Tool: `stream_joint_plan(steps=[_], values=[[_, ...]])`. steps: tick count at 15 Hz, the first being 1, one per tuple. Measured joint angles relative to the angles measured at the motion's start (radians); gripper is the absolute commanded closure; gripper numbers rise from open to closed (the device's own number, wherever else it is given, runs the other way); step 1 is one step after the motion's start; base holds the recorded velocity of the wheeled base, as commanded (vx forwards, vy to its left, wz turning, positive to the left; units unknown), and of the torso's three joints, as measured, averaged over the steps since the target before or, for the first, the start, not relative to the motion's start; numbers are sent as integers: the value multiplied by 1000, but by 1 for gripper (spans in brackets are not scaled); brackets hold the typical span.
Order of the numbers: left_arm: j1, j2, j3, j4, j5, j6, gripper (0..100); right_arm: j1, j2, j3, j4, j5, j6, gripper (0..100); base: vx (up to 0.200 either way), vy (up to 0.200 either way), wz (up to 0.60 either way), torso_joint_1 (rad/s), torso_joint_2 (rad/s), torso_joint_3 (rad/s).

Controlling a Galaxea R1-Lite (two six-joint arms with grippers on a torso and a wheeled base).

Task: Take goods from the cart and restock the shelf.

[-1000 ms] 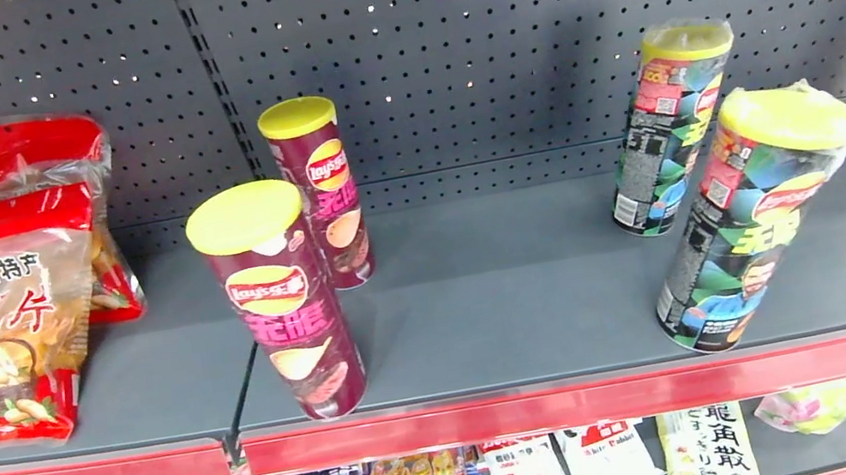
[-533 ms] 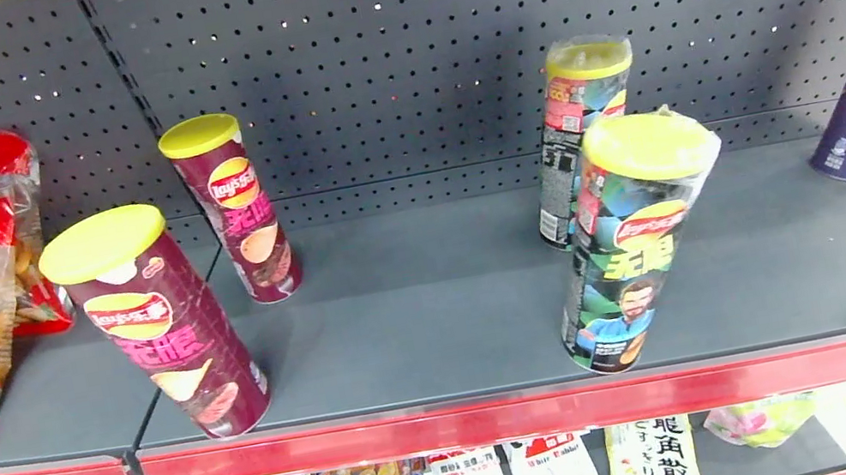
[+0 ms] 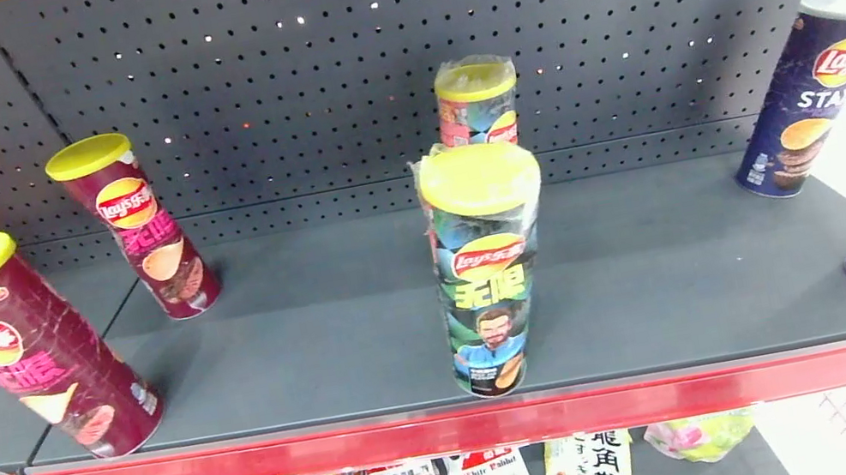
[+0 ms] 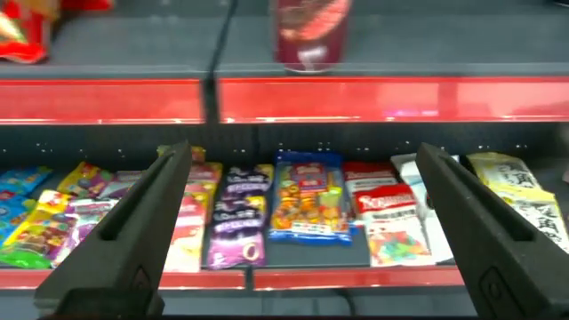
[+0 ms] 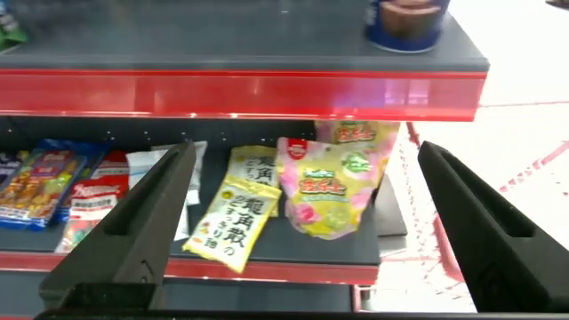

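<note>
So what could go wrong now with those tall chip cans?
1. The front maroon can and the wrapped can stand right by the shelf's red edge; a bump might knock them off.
2. The left gripper and right gripper, both open and empty, sit level with the lower shelf; lifting straight up, they might hit that edge.
</note>
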Motion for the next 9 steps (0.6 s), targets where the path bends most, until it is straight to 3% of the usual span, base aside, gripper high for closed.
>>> stream_joint_plan(steps=[9], values=[[0,0,0,0,0,0,0,-1,0,0,0,-2,-3,0,0,0,0,0,0,0]])
